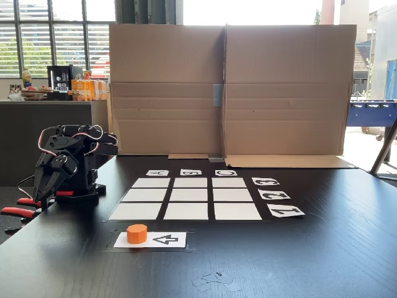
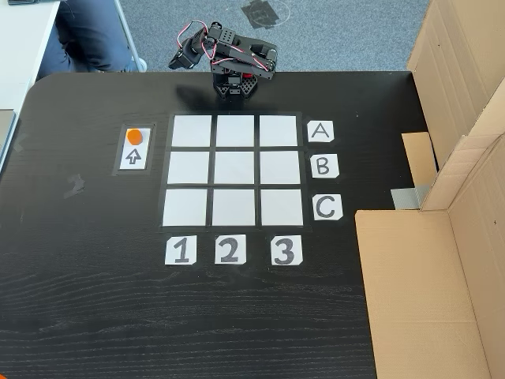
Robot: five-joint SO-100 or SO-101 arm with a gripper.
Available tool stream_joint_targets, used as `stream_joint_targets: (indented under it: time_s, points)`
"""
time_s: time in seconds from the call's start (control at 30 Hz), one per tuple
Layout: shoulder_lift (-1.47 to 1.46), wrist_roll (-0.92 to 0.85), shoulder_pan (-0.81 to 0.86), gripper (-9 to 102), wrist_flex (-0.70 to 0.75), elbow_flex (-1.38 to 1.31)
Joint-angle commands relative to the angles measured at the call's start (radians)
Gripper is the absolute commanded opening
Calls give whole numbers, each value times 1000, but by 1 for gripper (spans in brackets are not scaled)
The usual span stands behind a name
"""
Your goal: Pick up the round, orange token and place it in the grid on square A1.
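Observation:
The orange token stands on one end of a white card with a black arrow, just outside the grid. Square A1 is the corner cell nearest that card, and it is bare. In both fixed views my arm is folded over its base beyond the grid's A side. My gripper hangs pointing down, well away from the token, its fingers together and holding nothing.
A tall cardboard wall closes off the table side past the letter cards. Red-handled clamps grip the table edge by the arm base. A seated person's legs show beyond the table corner.

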Motion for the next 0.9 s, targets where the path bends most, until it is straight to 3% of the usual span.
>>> stream_joint_targets:
  time_s: [0.0,0.6,0.87]
  points:
    - [6,-5,28,13,2,2]
    - [-46,-3,32,16,-11,-34]
    - [-307,0,21,17,23,-311]
